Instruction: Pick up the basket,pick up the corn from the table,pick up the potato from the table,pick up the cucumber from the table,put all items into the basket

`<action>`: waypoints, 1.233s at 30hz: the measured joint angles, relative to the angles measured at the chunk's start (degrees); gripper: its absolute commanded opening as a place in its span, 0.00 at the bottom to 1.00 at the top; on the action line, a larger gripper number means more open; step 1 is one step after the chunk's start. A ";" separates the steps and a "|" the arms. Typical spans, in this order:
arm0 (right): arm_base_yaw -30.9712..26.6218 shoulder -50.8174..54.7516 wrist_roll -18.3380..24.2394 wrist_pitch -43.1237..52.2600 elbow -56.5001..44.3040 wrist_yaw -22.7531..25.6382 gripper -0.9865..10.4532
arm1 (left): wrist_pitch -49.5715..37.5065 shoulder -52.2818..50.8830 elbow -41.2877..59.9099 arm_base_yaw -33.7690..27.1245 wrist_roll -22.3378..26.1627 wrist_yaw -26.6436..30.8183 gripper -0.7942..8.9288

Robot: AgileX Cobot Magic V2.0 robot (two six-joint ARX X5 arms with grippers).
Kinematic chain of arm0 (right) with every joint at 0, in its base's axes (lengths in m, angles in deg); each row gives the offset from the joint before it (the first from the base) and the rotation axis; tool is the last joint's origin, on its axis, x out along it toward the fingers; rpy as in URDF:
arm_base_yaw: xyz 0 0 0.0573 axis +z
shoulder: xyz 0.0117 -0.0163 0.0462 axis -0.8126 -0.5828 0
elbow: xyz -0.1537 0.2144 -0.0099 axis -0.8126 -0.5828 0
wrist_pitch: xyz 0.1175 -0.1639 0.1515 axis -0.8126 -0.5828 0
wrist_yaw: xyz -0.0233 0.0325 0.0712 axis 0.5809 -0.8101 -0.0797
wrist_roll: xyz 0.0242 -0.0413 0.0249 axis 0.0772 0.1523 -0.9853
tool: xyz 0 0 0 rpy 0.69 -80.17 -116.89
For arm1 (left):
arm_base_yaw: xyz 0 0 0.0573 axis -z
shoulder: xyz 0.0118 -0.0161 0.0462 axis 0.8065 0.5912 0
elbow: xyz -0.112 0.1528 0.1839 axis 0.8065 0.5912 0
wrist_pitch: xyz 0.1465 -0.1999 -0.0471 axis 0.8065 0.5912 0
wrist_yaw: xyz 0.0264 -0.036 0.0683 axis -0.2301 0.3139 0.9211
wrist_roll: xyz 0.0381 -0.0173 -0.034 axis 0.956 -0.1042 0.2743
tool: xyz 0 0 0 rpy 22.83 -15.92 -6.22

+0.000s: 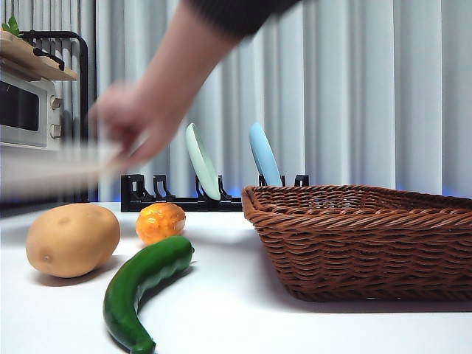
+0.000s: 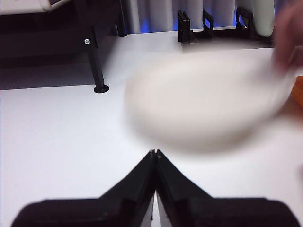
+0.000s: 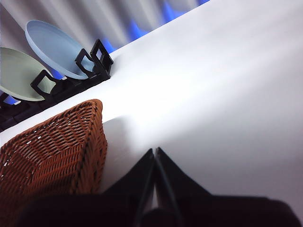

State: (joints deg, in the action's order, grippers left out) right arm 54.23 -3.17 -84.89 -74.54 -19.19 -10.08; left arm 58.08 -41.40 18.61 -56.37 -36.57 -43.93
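The brown wicker basket [image 1: 361, 240] stands on the white table [image 1: 236, 317] at the right. The tan potato [image 1: 72, 239] lies at the left, the small orange corn [image 1: 160, 222] behind it, the green cucumber [image 1: 141, 286] in front between them. My left gripper [image 2: 155, 153] is shut and empty above bare table, with a blurred white plate [image 2: 206, 106] moving just beyond it. My right gripper [image 3: 155, 151] is shut and empty beside a corner of the basket [image 3: 52, 151]. Neither gripper shows in the front view.
A person's arm and hand [image 1: 136, 122] reach in from above, carrying a blurred white plate [image 1: 51, 166] at the left. A black dish rack [image 1: 181, 198] holds a pale green plate [image 1: 201, 161] and a blue plate [image 1: 265, 155] at the back. A microwave [image 1: 26, 110] stands far left.
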 measured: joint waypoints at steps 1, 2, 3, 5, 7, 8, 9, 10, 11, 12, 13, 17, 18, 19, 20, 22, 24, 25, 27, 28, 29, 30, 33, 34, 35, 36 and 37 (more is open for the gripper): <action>0.00 0.00 0.00 0.00 0.00 0.00 0.09 | 0.00 0.00 0.00 0.00 0.00 0.00 0.08; 0.00 0.00 0.00 0.00 0.00 0.02 0.09 | 0.00 0.00 0.00 0.00 0.00 0.00 0.08; 0.00 0.00 0.00 0.00 0.00 0.02 0.09 | 0.00 0.00 0.00 0.00 0.00 0.00 0.08; 0.00 0.00 0.00 0.00 -0.02 0.00 0.09 | 0.00 0.00 0.00 0.00 0.00 0.00 0.08; 0.00 0.00 0.00 0.00 0.00 0.02 0.09 | 0.00 0.00 0.00 0.00 0.00 0.00 0.08; 0.00 0.00 0.00 0.00 0.00 0.02 0.09 | 0.00 0.00 0.00 0.00 0.00 0.00 0.08; 0.00 0.00 0.00 0.00 0.00 0.02 0.09 | 0.00 0.00 0.00 0.00 0.00 0.00 0.08; 0.00 0.00 0.00 0.00 0.00 0.02 0.09 | 0.00 0.00 0.00 0.00 0.00 -0.04 0.08; 0.00 0.00 0.00 0.00 0.00 0.02 0.09 | 0.00 0.00 0.00 0.00 -0.26 -0.04 0.08; 0.00 0.00 -0.02 0.00 0.00 -0.11 0.09 | 0.00 0.00 0.00 0.00 -1.40 -0.07 0.08; 0.00 0.00 -0.02 0.00 0.00 -0.17 0.09 | -0.02 0.00 0.00 0.00 -2.99 -0.09 0.08; 0.00 0.00 -0.04 0.09 0.02 -2.86 0.08 | -2.14 0.00 0.00 0.00 -8.79 -0.70 0.08; 0.00 -0.13 -0.07 -0.04 0.15 -3.69 0.08 | -2.84 0.00 -0.02 0.00 -9.68 -1.09 0.08; 0.00 -0.57 -0.11 -0.20 0.48 -4.79 0.08 | -2.95 0.00 -0.22 0.00 -10.82 -1.55 0.08; 0.00 -1.07 -0.17 -0.33 0.94 -5.44 0.08 | -2.67 0.02 -0.59 0.00 -11.74 -1.77 0.08; 0.00 -2.78 -0.24 -0.44 2.51 -6.19 0.08 | -1.81 0.50 -2.23 0.00 -13.81 -1.90 0.08; 0.00 -5.25 -0.24 -0.52 4.81 -6.23 0.08 | -1.27 1.90 -5.03 0.00 -15.74 -1.88 0.08; 0.00 -6.99 -0.24 -0.55 6.19 -6.23 0.08 | -1.29 2.99 -6.73 0.00 -16.57 -1.88 0.08; 0.00 -10.69 -0.20 -0.55 9.01 -6.67 0.08 | -1.36 5.84 -9.94 0.00 -17.75 -1.90 0.08; 0.00 -13.31 -0.07 -0.57 10.91 -7.50 0.08 | -1.31 8.00 -11.93 0.00 -18.18 -2.08 0.08; 0.00 -15.45 0.11 -0.59 12.48 -8.04 0.08 | -1.31 9.86 -13.42 0.00 -18.49 -2.47 0.08; 0.00 -17.66 0.39 -0.57 14.08 -8.70 0.08 | -1.29 11.80 -14.95 0.00 -18.64 -3.04 0.08; -0.02 -25.42 1.75 -0.55 19.78 -12.24 0.08 | -1.27 19.02 -20.31 0.00 -18.75 -6.08 0.08; -0.02 -28.61 2.23 -0.55 22.10 -14.01 0.08 | -1.18 21.97 -22.53 0.00 -18.78 -7.74 0.08; -0.02 -31.02 2.49 -0.55 23.80 -15.54 0.08 | -0.96 24.17 -24.24 0.00 -18.91 -9.05 0.08; -0.02 -33.48 2.84 -0.59 25.53 -17.14 0.08 | -0.57 26.38 -25.92 0.00 -18.95 -10.40 0.08; -0.02 -36.70 3.30 -1.11 27.87 -19.32 0.08 | 0.07 29.35 -28.06 0.00 -19.02 -12.48 0.08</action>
State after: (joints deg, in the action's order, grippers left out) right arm 54.21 -39.87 -81.59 -75.65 8.68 -29.40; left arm 58.14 -12.05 -9.45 -56.37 -55.59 -56.41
